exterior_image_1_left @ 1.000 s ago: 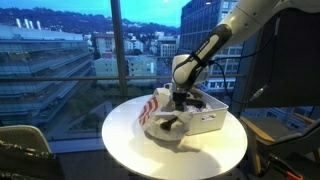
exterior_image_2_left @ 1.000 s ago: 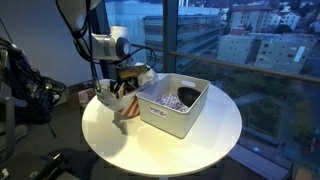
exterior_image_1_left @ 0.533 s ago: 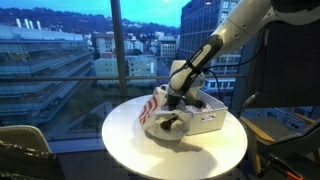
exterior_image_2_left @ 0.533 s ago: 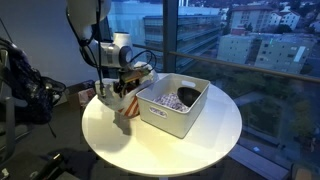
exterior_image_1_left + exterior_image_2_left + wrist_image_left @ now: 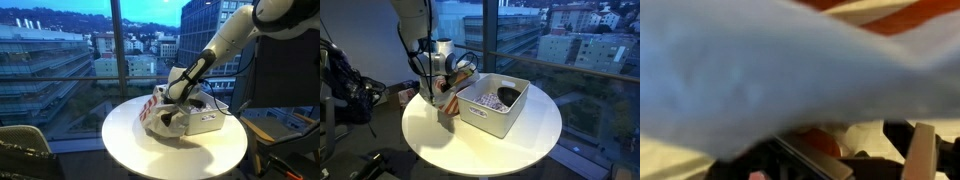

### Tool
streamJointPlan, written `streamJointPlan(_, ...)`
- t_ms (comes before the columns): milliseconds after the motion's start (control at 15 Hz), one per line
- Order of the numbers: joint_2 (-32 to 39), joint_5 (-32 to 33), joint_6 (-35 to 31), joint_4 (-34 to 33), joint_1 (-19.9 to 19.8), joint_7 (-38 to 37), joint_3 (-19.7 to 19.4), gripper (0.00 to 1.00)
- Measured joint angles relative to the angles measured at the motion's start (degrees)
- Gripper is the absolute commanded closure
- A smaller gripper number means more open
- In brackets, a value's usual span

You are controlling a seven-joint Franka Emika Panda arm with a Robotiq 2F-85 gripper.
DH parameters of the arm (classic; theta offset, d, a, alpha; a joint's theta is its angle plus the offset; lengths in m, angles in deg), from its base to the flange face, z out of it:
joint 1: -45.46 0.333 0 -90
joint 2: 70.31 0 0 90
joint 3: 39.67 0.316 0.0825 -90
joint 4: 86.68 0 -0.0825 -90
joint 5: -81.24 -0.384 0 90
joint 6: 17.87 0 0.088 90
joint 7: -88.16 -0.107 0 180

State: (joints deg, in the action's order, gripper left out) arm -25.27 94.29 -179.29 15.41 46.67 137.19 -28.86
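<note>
My gripper point(image 5: 168, 102) is low over the round white table point(image 5: 130, 150), at the side of a white bin point(image 5: 206, 121). It is pressed in among a white plastic bag with red stripes that lies against the bin; both show in both exterior views, the gripper point(image 5: 449, 88) and the bag point(image 5: 444, 107). In the wrist view the blurred pale plastic of the bag fills most of the picture, very close to the camera. Below it are an orange-red patch point(image 5: 820, 140) and both fingers point(image 5: 919, 152). The gripper is open.
The white bin point(image 5: 496, 108) holds crumpled light and dark items point(image 5: 492, 98). Tall windows stand right behind the table. A dark chair point(image 5: 22, 155) is at the near side, and dark equipment point(image 5: 350, 92) stands beside the table.
The arm has come down and tilted while staying at the striped bag beside the bin. The gripper now sits lower, in among the plastic.
</note>
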Motion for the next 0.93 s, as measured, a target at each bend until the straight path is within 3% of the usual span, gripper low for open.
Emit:
streamJointPlan(467,8.84,2.72,-0.17,-10.25,0.45,0.13,-0.34,0.00)
streamJointPlan(533,9.76,2.75,0.04,-11.36,0.51,0.14,-0.43,0.25)
streamJointPlan(667,11.15,2.75,0.49,-13.04,0.52,0.14,-0.59,0.32)
streamJointPlan(933,11.76,2.75,2.38,-14.85,0.52,-0.09,-0.82,0.64)
